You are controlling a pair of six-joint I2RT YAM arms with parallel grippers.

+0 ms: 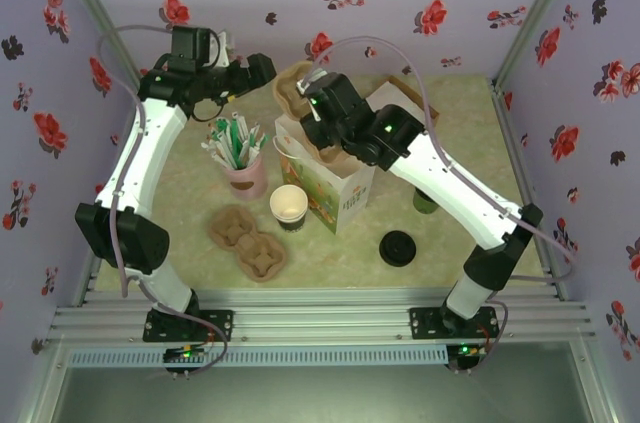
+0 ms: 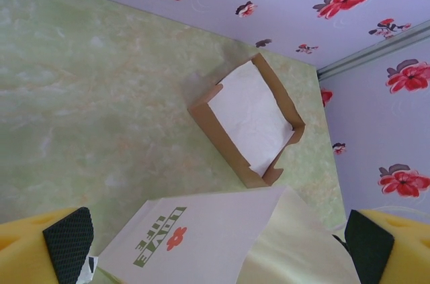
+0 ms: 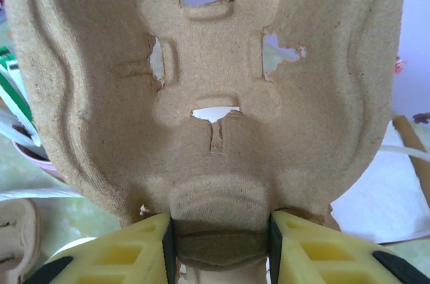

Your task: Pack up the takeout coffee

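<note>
A fibrous moulded pulp carrier (image 3: 208, 96) is clamped by the right jaws near the thin paper bag (image 1: 340, 193). The bag could be knocked onto the lidless coffee cup (image 1: 288, 205) standing just beside it; its round black lid (image 1: 398, 248) lies apart on the table (image 1: 330, 253). The left jaws are spread wide, empty.

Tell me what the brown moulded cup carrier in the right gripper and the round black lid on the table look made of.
The brown moulded cup carrier looks like pressed paper pulp: matte, fuzzy, ragged slot edges. The round black lid is probably plastic: smooth, evenly dark, but small in view.
</note>
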